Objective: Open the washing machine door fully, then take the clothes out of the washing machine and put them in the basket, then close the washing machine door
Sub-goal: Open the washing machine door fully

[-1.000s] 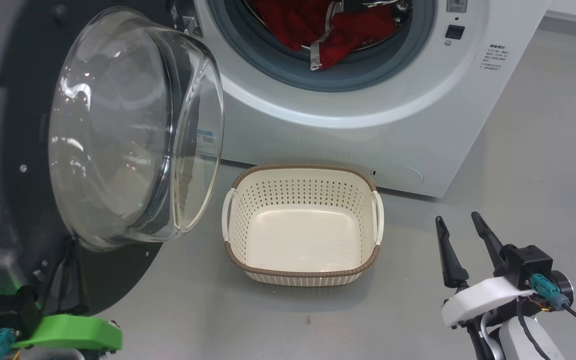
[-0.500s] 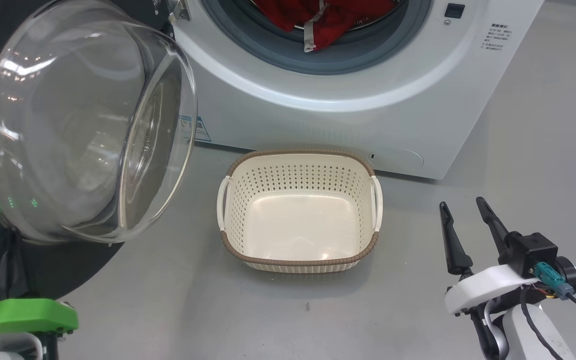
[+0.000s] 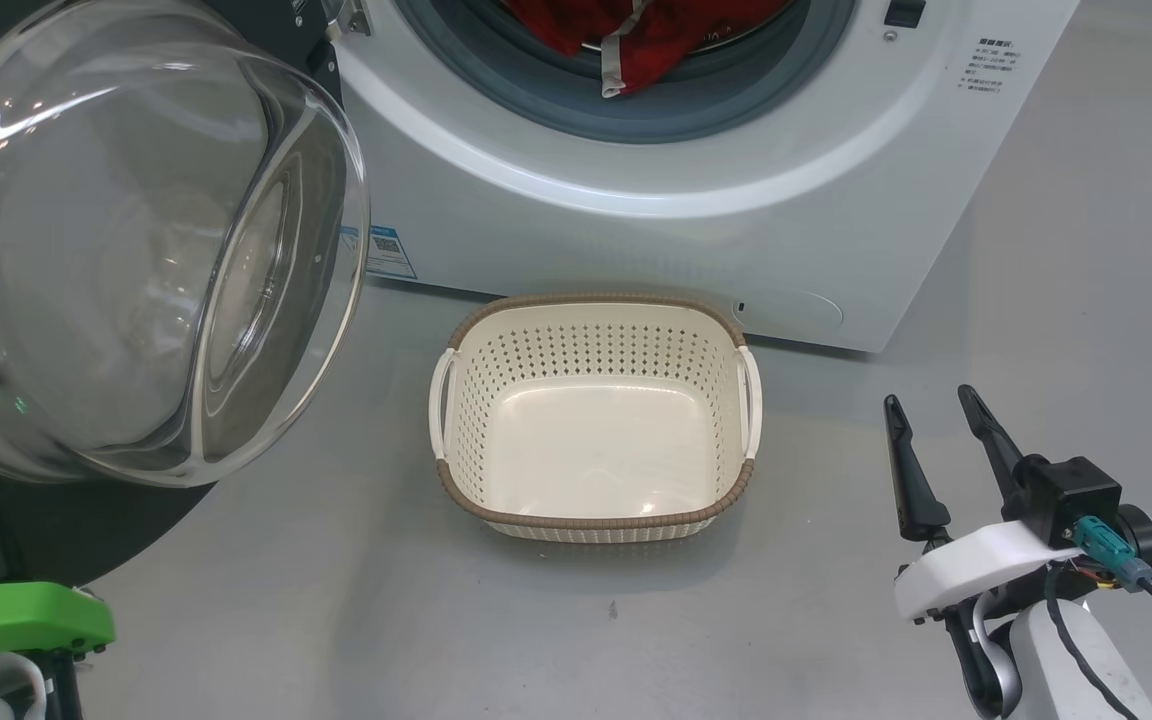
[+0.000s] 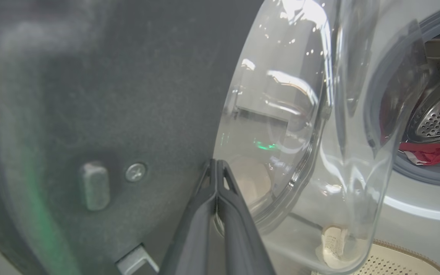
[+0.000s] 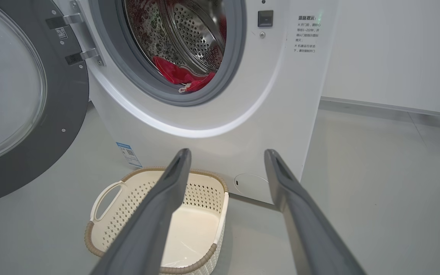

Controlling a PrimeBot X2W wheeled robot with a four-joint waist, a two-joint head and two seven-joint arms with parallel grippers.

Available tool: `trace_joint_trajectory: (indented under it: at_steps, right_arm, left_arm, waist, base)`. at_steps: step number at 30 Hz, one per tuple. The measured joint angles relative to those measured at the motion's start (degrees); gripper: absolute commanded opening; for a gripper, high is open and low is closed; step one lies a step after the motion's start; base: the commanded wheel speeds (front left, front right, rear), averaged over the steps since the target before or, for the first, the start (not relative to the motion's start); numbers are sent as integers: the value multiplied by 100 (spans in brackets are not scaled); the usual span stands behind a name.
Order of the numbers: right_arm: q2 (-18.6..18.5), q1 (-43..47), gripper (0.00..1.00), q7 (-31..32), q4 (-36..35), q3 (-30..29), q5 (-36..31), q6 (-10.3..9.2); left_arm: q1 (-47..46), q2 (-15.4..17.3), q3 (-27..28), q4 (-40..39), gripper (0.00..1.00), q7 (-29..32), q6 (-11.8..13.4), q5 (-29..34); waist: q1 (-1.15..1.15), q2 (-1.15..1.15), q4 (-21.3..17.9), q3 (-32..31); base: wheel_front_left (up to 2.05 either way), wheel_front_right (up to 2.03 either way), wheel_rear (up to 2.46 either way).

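Washing machine (image 3: pixel 696 230): white front-loader, mouth uncovered; door (image 3: pixel 136 250): black rim, bulging glass bowl, standing wide to the left, seemingly at or close to full opening; basket (image 3: pixel 591 522): cream, empty, on the floor (image 3: pixel 1036 250) just before the machine; clothes (image 3: pixel 636 30): red with white trim, all in the drum, none transferred; right claw (image 3: pixel 928 400): fingers apart, holding nothing, to the right of the basket; left claw (image 4: pixel 217 164): fingers together, tips at the door's dark inner face beside the glass. Status: opening about done; unloading and closing remain.
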Motion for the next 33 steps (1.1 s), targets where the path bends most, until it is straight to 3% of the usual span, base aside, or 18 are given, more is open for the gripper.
trace_joint_trajectory:
  at_steps: [11, 25, 26, 28, 29, 30, 31, 33]
  right_arm:
    - [3, -15, 100, 0, 115, 25, -9, 46]
    - [16, 145, 100, 0, 146, 101, 22, 54]
    - [20, 148, 100, 0, 144, 122, 33, 54]
    - [21, 159, 100, 0, 141, 168, 90, 55]
    - [22, 171, 100, 0, 134, 189, 119, 55]
    - [22, 187, 100, 0, 122, 214, 134, 55]
    - [21, 201, 100, 0, 116, 241, 162, 55]
    - [22, 215, 100, 0, 101, 298, 204, 55]
  left_arm:
    - [157, -213, -88, -269, 0, 0, -2, 282]
    - [1012, -499, -878, -917, 0, 0, -229, 686]
    - [1051, -504, -961, -950, 10, 0, -281, 687]
    - [1117, -519, -1109, -1025, 47, 0, -357, 732]
    - [1135, -526, -1176, -1053, 75, 0, -371, 736]
    - [1148, -534, -1235, -1083, 87, 0, -408, 745]
    - [1154, -543, -1281, -1104, 87, 1, -424, 747]
    - [1170, -544, -1336, -1135, 98, 10, -441, 773]
  waist:
    - [0, 0, -63, -218]
    - [0, 0, -161, -625]
    - [0, 0, -188, -643]
    - [0, 0, -248, -676]
    - [0, 0, -282, -690]
    - [0, 0, -319, -703]
    - [0, 0, -360, -714]
    - [0, 0, -448, -734]
  base:
    - [0, 0, 0]
    - [0, 0, 0]
    - [0, 0, 0]
    - [0, 0, 0]
    - [0, 0, 0]
    - [0, 0, 0]
    - [0, 0, 0]
    - [0, 0, 0]
